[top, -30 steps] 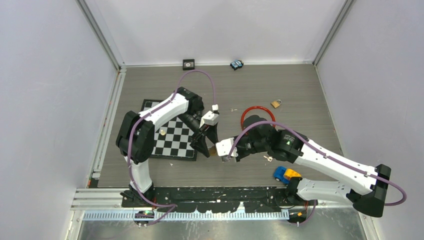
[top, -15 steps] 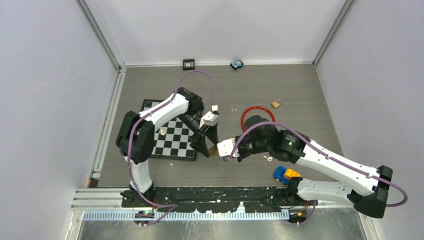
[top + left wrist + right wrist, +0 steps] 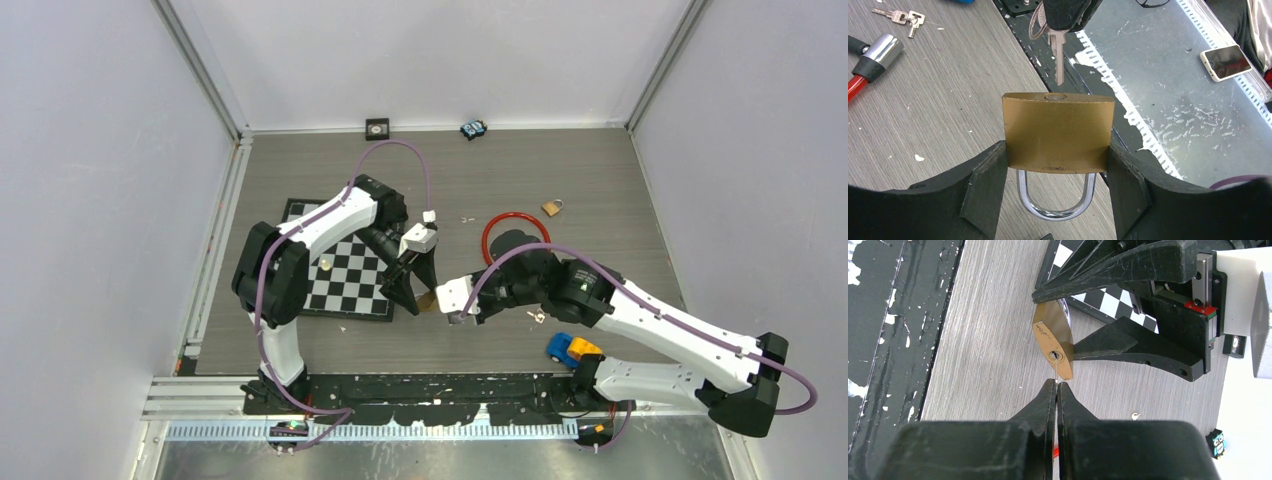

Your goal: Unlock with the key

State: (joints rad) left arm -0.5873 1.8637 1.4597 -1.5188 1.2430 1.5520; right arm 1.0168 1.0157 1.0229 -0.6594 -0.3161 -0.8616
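Left wrist view: L gripper (image 3: 1058,167) grips the brass padlock (image 3: 1058,132) by its two side edges, one black finger (image 3: 985,192) per side. The keyhole face points to the top of the picture. The steel shackle (image 3: 1055,207) hangs back toward the wrist, both legs running into the padlock body. Just beyond the padlock, R gripper (image 3: 1064,11) is clenched on the head of the key (image 3: 1059,57), w/ a key ring (image 3: 1034,22) beside the head and the blade aimed straight at the keyhole face. The tip looks just short of the keyhole, poss. touching; the angle's too flat to be sure. Farther past the padlock on the wood-grain table (image 3: 948,100) lie the chrome end of a red cable lock (image 3: 880,49), then a small bunch of spare keys (image 3: 900,17).

Right wrist view: R gripper's fingers are pressed tight together. The key shows edge-on as a thin line running up to the keyhole (image 3: 1055,356).

Top external: the padlock sits btw the two grippers. Nearer than the padlock, on its right, is a blue-yellow toy car (image 3: 570,348). Just left of the padlock is a chessboard (image 3: 345,275). Beyond it on the right is the red cable loop, then a 2nd small padlock (image 3: 551,208). Well beyond, by the back wall, are a black box (image 3: 377,127) and a blue toy (image 3: 473,129).
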